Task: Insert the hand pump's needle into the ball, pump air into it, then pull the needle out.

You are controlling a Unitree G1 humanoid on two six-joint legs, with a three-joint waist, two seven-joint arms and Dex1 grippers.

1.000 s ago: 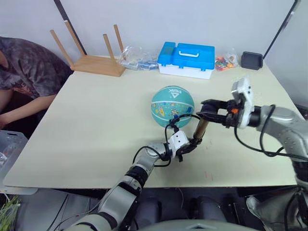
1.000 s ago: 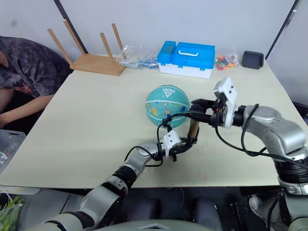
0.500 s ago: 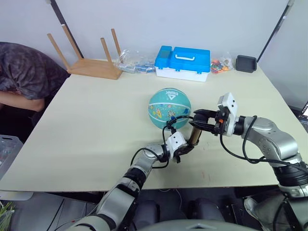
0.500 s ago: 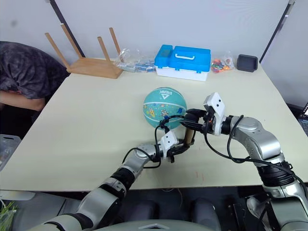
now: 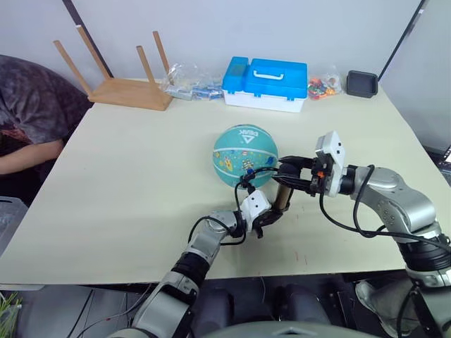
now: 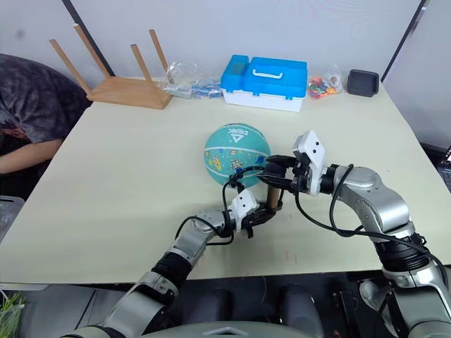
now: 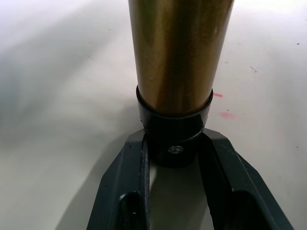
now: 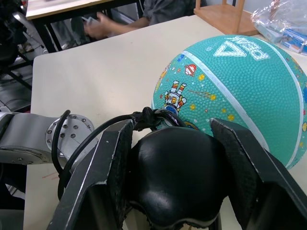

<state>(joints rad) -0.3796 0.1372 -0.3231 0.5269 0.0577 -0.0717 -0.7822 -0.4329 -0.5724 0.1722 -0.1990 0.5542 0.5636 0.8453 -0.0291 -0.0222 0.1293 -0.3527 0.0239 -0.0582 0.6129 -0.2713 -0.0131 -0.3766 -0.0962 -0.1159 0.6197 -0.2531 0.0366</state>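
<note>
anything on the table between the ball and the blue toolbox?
No, bare tabletop separates the ball from the blue toolbox, shown in both eye views.

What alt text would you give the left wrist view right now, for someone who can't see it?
The left claw is shut on the black end cap at the base of the hand pump, whose bronze-gold cylinder stands upright on the pale table. Small red marks dot the tabletop beside it.

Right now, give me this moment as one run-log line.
left tool: shut on hand pump base | right tool: shut on pump handle | hose to ball | pump upright
</note>
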